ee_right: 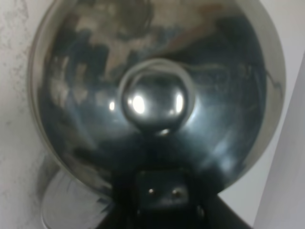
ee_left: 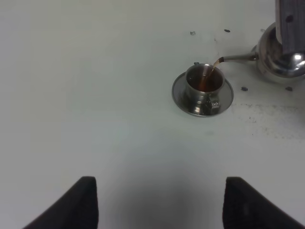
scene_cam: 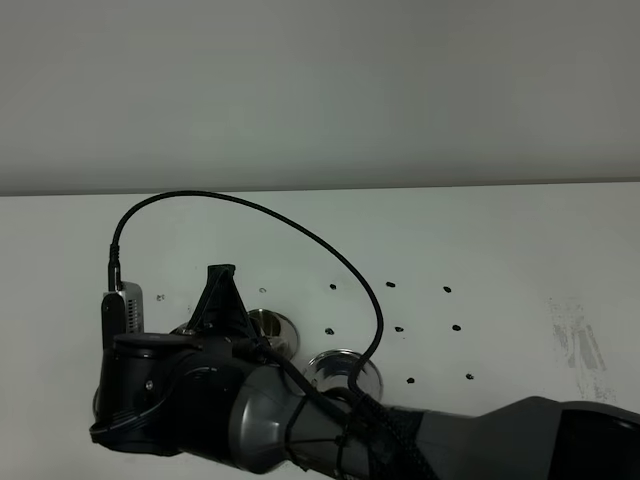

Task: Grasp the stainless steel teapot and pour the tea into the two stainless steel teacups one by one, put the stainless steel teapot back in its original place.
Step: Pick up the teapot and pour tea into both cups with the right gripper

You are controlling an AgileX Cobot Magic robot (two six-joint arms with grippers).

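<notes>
The stainless steel teapot [ee_left: 279, 59] is held tilted above the white table [ee_left: 86, 95] by the right gripper [ee_left: 288, 28], whose jaws are clamped on the pot's loop handle. The thin spout [ee_left: 237, 58] is aimed at one stainless steel teacup [ee_left: 204, 78]. A brown stream of tea [ee_left: 212, 69] is seen falling from the spout tip into the cup, which is partly filled. The cup is seated on its round saucer [ee_left: 183, 98].

In the right wrist view the frame is filled by the domed lid and its knob [ee_right: 155, 102].

The left gripper [ee_left: 167, 202] is positioned well apart from the cup. Its fingers [ee_left: 86, 202] are spread wide and nothing is held between them.

In the exterior view the pot is hidden under the right arm [scene_cam: 300, 420].
</notes>
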